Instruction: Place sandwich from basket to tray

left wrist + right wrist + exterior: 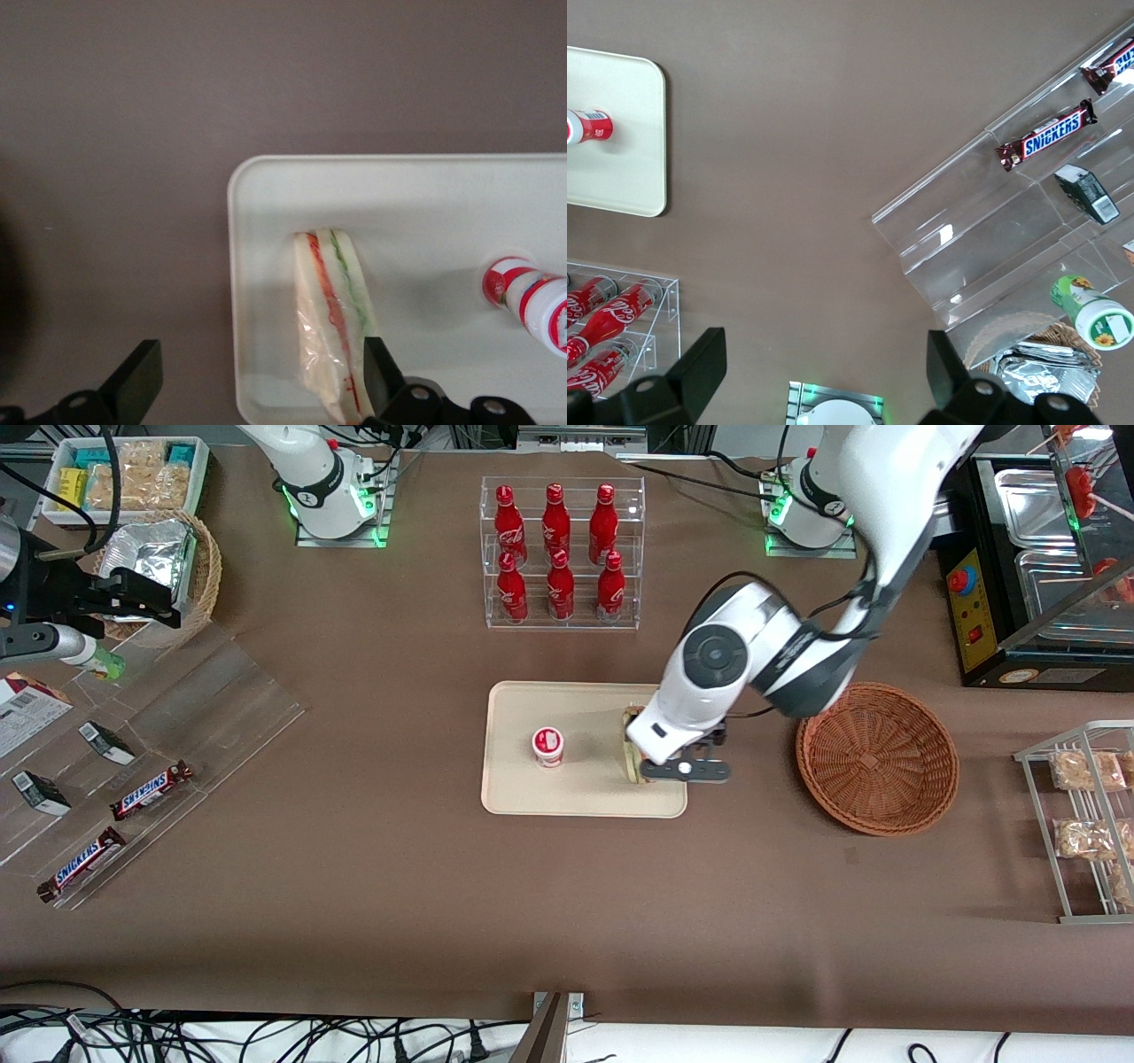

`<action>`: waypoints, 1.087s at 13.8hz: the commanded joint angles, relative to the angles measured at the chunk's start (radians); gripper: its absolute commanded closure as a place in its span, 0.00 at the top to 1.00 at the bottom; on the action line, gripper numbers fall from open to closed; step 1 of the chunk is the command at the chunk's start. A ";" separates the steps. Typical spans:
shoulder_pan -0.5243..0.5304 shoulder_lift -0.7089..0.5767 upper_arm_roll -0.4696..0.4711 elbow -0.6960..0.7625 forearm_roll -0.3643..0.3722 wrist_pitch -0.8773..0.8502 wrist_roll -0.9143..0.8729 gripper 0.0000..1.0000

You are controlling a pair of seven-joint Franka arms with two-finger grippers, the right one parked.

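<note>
The sandwich lies on the tray, near the edge closest to the basket, which is empty; the gripper hovers above with fingers spread apart, gripping nothing; placement looks done, only withdrawal left.

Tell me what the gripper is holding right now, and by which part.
Nothing. The gripper is open above the tray; the sandwich lies on the tray, with its fingers spread wide, not closed on it.
</note>
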 commanded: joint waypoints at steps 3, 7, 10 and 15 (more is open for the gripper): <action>0.088 -0.138 -0.003 0.086 0.015 -0.206 -0.039 1.00; 0.113 -0.224 -0.005 0.095 -0.019 -0.281 -0.039 1.00; 0.165 -0.286 -0.005 0.096 -0.074 -0.323 -0.027 1.00; 0.237 -0.346 0.052 0.081 -0.132 -0.340 0.127 1.00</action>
